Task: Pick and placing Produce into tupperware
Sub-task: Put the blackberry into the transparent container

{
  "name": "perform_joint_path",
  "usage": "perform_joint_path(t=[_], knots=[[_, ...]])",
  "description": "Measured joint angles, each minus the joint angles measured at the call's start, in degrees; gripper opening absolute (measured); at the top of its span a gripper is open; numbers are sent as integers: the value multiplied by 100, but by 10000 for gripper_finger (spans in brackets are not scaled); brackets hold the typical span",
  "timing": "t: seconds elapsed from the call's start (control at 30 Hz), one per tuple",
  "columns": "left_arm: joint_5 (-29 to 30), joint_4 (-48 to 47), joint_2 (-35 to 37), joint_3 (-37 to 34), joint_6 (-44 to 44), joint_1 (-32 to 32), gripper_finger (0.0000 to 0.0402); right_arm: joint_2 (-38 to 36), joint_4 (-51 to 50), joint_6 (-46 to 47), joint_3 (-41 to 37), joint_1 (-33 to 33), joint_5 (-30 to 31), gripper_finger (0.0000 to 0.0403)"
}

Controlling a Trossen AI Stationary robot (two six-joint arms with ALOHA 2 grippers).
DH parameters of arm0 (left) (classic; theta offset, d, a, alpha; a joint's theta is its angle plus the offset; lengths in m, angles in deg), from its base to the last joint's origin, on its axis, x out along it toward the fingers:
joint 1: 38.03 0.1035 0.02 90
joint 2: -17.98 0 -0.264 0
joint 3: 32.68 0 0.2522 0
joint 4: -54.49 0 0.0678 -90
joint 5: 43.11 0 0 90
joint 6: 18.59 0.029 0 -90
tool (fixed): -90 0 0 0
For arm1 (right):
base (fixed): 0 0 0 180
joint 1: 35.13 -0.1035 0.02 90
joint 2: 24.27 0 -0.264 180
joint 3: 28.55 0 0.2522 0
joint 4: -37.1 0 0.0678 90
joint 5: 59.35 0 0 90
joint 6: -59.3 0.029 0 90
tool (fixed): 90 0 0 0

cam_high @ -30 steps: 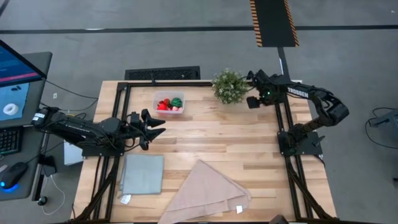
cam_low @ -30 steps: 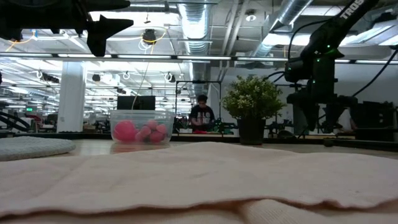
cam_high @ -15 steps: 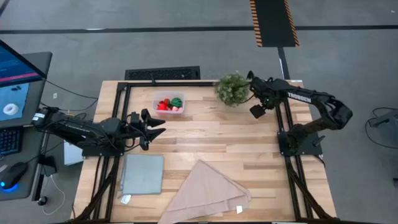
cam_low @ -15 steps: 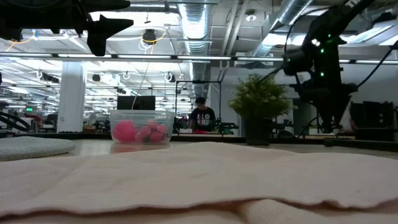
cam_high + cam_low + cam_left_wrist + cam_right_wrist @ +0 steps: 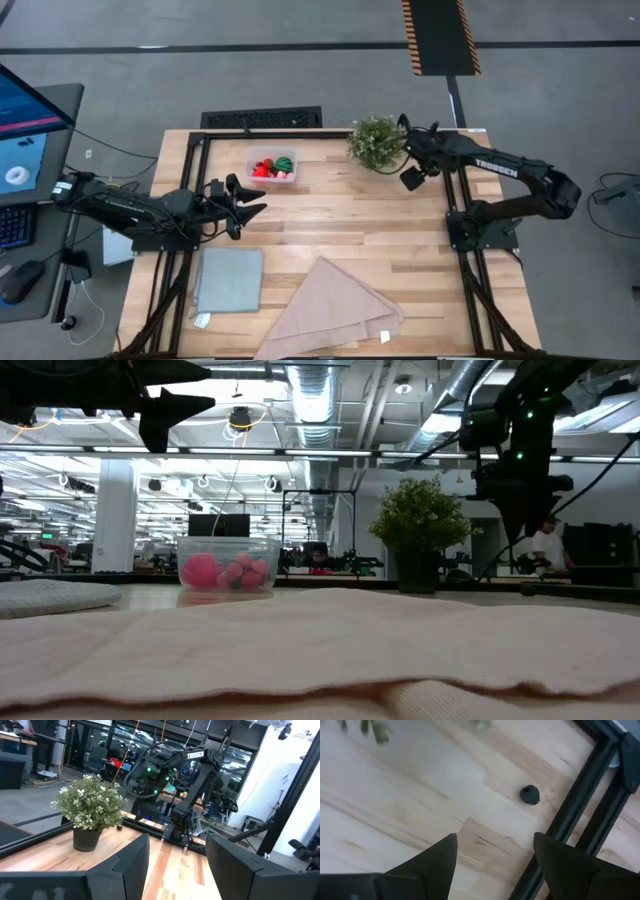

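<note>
The clear tupperware (image 5: 271, 166) (image 5: 228, 565) stands on the table near its far edge and holds red, pink and one round green piece of produce (image 5: 284, 164). One small dark piece (image 5: 530, 794) lies on the bare wood close to the black frame rail. My right gripper (image 5: 413, 150) (image 5: 492, 865) hangs open above that spot, just right of the potted plant (image 5: 376, 143), its fingers pointing down. My left gripper (image 5: 261, 197) (image 5: 177, 862) hovers open and level, on the near side of the tupperware, well above the table.
The bushy potted plant (image 5: 420, 530) stands right beside my right gripper (image 5: 520, 520). Black frame rails (image 5: 580, 805) border the table. A grey-blue square cloth (image 5: 229, 280) and a beige folded cloth (image 5: 330, 310) lie near the front edge. A person (image 5: 545, 548) shows far behind.
My right gripper has risen from low beside the plant's pot and tipped to point down at the table, while its arm swung out toward the right. The potted plant now stands slightly farther toward the table's right edge than before. The left arm kept still.
</note>
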Motion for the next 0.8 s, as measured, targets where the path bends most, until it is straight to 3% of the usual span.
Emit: perform_joint_path(t=[0.47, 0.8], knots=[[0, -59, 0, 0, -39, 0, 183, -1377, -676, -123, 313, 1102, 2, 286], [15, -36, 0, 0, -50, 0, 183, -1464, -545, 1112, 229, 1369, 290, 286]])
